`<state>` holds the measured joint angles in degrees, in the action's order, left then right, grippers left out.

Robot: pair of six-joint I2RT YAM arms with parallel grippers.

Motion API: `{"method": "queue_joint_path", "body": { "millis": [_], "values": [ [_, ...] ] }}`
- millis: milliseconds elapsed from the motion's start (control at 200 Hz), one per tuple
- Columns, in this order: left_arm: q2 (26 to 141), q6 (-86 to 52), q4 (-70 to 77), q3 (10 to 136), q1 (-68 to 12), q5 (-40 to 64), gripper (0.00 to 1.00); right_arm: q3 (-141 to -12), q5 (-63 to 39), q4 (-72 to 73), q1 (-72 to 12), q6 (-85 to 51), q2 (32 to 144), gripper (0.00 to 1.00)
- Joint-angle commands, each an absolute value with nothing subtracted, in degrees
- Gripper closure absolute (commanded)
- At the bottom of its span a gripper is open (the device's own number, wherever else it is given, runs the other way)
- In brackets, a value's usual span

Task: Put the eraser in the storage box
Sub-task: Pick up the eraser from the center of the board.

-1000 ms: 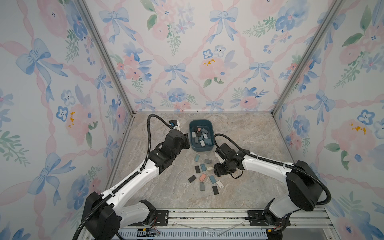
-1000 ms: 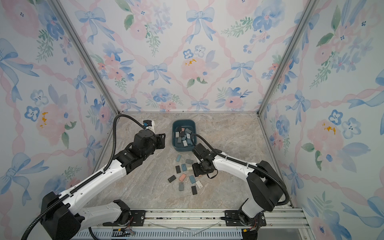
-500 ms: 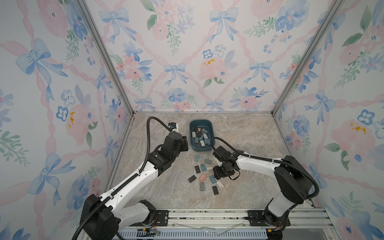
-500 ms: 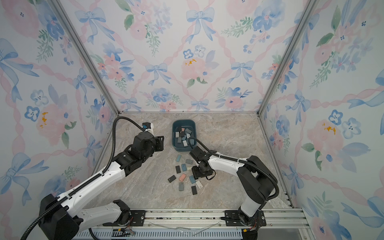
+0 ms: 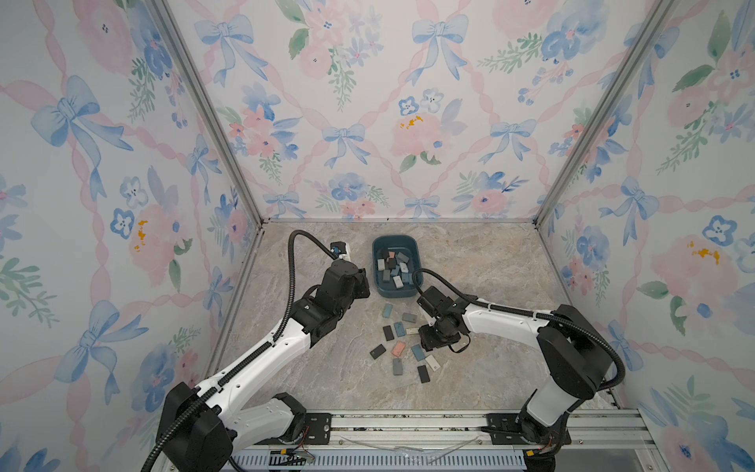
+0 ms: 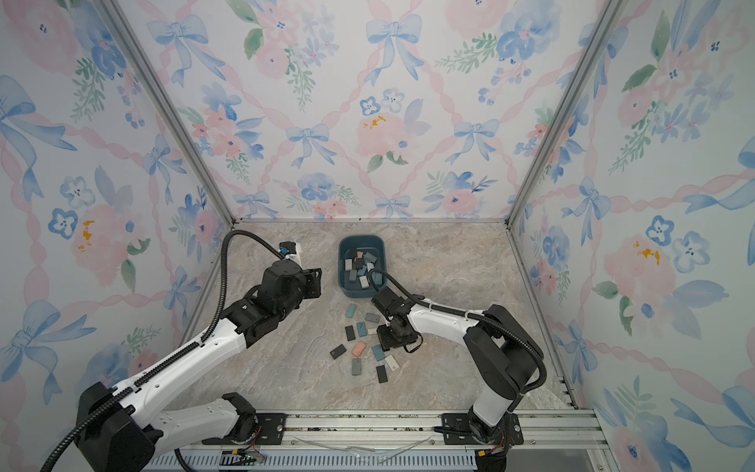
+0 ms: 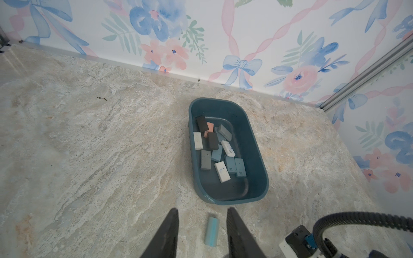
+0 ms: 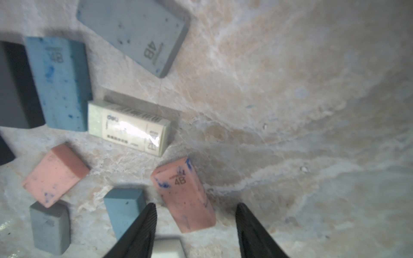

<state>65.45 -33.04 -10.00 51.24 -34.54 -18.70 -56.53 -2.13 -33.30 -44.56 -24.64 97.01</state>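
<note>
Right wrist view shows the pink eraser [image 8: 183, 196], stamped 4B, lying flat on the table [image 8: 301, 100] with one end between the fingers of your right gripper [image 8: 196, 205]. Those fingers stand apart with a gap on each side, so nothing is gripped yet. They straddle the short width, which looks deliberate: the narrow side is the easier one to pinch. Watch the blue eraser [image 8: 124, 210] just beside one finger [image 8: 143, 227], and the white eraser [image 8: 166, 248] partly hidden beneath the gripper; either could get nudged or caught as you close. In both top views the pink eraser is hidden under the right gripper [image 5: 429, 341], which sits low at the right edge of the loose erasers [image 5: 398, 348] scattered in the lower centre of the frame. The storage box [image 5: 394, 242] stands just above that scatter, at centre frame, with about a dozen erasers already inside, so the carry should be short. Your left gripper [image 7: 202, 211] hangs to the left of the box's near end, fingers moderately apart and empty, with a light blue eraser [image 7: 211, 231] on the table lined up between them, waiting idle well above the table and clear of the right arm's path.
</note>
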Motion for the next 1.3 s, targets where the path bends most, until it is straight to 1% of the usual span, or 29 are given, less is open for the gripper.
{"method": "queue_joint_path", "body": {
  "millis": [0, 375, 465, 565, 840, 1125, 1295],
  "values": [
    [64.3, -32.8, -10.4, 50.3, -34.8, -19.9, 0.62, -56.8, 0.9, -34.4, -45.2, -24.6, 99.6, 0.42],
    [64.1, -33.0, -10.6, 49.9, -34.8, -20.6, 0.62, -58.6, 3.9, -36.0, -46.1, -23.8, 101.0, 0.47],
    [64.2, -33.0, -10.6, 49.8, -34.8, -20.7, 0.62, -58.7, 4.1, -36.2, -46.2, -23.7, 101.2, 0.53],
    [64.6, -33.1, -10.6, 49.8, -34.8, -20.3, 0.62, -58.9, 3.9, -36.2, -46.2, -23.8, 101.4, 0.57],
    [65.2, -33.1, -10.6, 49.7, -34.7, -20.5, 0.62, -58.5, 3.8, -36.4, -46.1, -24.1, 100.9, 0.73],
    [65.5, -33.2, -10.6, 49.8, -34.6, -20.7, 0.61, -59.4, 5.8, -38.3, -45.8, -23.7, 99.4, 0.74],
    [65.4, -33.1, -10.7, 49.7, -34.5, -20.8, 0.61, -60.0, 5.8, -38.9, -44.6, -23.0, 96.2, 0.75]
  ]
}}
